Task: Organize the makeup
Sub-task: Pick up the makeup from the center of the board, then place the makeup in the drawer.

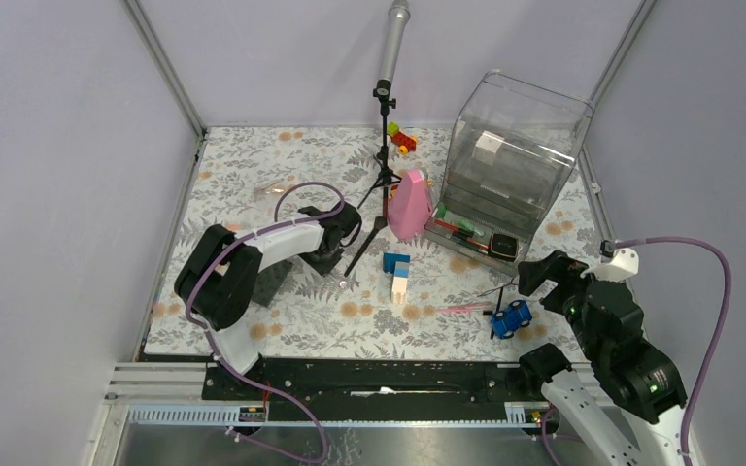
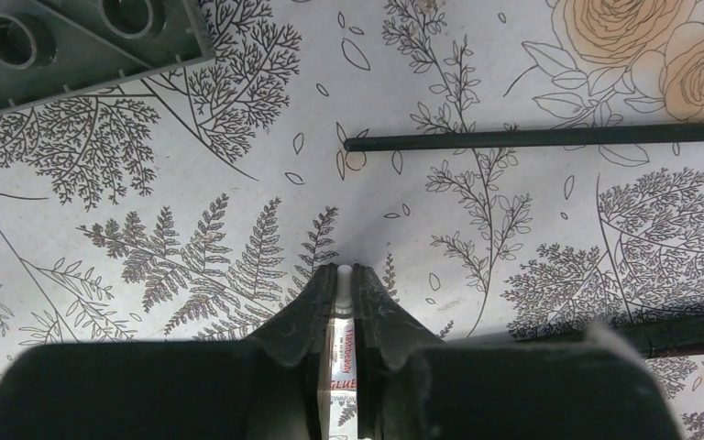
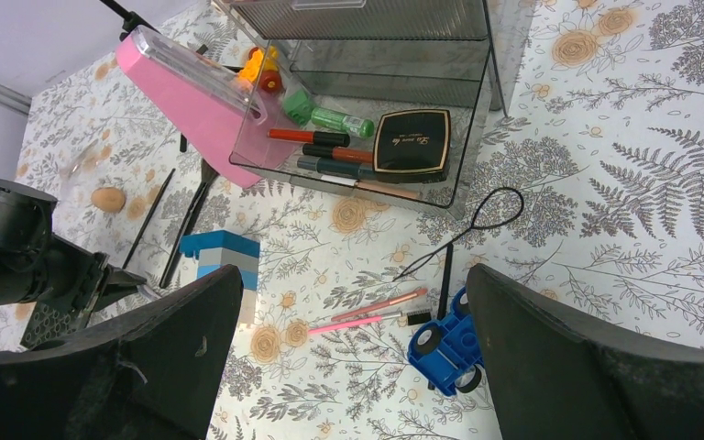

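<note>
My left gripper (image 2: 340, 273) is shut on a small white tube marked GLUE (image 2: 342, 357), low over the floral table; in the top view it sits left of centre (image 1: 338, 260). A slim black handle (image 2: 541, 137) lies just beyond it. My right gripper (image 3: 353, 275) stands wide open above two pink brushes (image 3: 367, 312) and a black-handled brush (image 3: 445, 270). A clear tray (image 3: 463, 170) holds a black square compact (image 3: 411, 140), a green tube (image 3: 330, 117) and red and dark pencils (image 3: 307, 136). A peach sponge (image 3: 107, 198) lies far left.
A blue toy car (image 1: 511, 317) sits by the pink brushes. Blue and white blocks (image 1: 396, 272), a tall pink cone (image 1: 409, 204), a microphone tripod (image 1: 385, 146) and a clear acrylic organizer (image 1: 515, 146) stand mid-table and back right. A grey studded plate (image 2: 73, 46) lies near my left gripper.
</note>
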Tool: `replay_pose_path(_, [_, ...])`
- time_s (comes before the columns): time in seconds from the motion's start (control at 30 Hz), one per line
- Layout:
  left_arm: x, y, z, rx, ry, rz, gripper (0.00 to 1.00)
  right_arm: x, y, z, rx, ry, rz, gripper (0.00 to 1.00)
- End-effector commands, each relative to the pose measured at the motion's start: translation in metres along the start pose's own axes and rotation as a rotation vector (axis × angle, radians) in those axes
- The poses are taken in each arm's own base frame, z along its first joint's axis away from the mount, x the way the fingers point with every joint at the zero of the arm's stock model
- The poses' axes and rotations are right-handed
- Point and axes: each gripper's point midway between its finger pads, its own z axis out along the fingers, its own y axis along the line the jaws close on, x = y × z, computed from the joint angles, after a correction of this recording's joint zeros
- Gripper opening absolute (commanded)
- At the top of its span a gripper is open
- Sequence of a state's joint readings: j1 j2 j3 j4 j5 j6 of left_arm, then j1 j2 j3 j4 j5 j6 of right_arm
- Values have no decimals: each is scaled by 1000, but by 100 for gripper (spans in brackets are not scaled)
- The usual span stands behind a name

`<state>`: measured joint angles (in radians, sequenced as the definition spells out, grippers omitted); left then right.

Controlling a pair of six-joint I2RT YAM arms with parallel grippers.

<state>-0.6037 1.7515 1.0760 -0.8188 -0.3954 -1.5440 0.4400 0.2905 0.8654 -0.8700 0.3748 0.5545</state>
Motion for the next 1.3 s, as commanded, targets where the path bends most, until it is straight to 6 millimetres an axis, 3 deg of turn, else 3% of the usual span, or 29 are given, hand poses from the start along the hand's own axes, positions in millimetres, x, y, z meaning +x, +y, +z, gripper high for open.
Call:
replay_pose_path(0.0, [5,8,6,-39,23,2,9,-10,2,-1,-9,-51,15,99])
replay_pose_path(0.17, [-4,7,-4,-4,-5,-2,4,-10,2,-1,-9,-51,19,99])
replay_pose_path(0.4, [-39,-9,-41,146,-114,14,0,-10,2,-1,-11,-51,20,99])
replay_pose_path(0.5, [-51,-14,-69,226,-168,-1,0,-11,2,-2,-13,-56,21,99])
replay_pose_path(0.6, [-54,-29,-114,370,-243,-14,0,-12,2,-3,-15,-62,27,99])
replay_pose_path(0.67, [-47,-46,-149,493,-273,-6,0,-14,1,-6,-17,-75,38,99])
replay_pose_path(0.77, [-21,-92,-209,714,-255,38,0,-19,-3,-11,-15,-111,61,99])
replay_pose_path(0.87, [3,-131,-243,813,-269,128,0,-25,-5,-17,-13,-143,79,99])
replay_pose_path(1.0, [32,-177,-258,867,-276,170,0,-30,-7,-22,-8,-150,81,99])
replay_pose_path(1.13, [60,-217,-257,919,-231,174,0,-33,-5,-25,-16,-152,84,99])
replay_pose_path(1.2, [69,-235,-248,906,-243,177,0,-33,-5,-27,-17,-151,85,99])
replay_pose_path(1.27, [74,-253,-253,918,-247,172,0,-34,-5,-28,-15,-149,83,99])
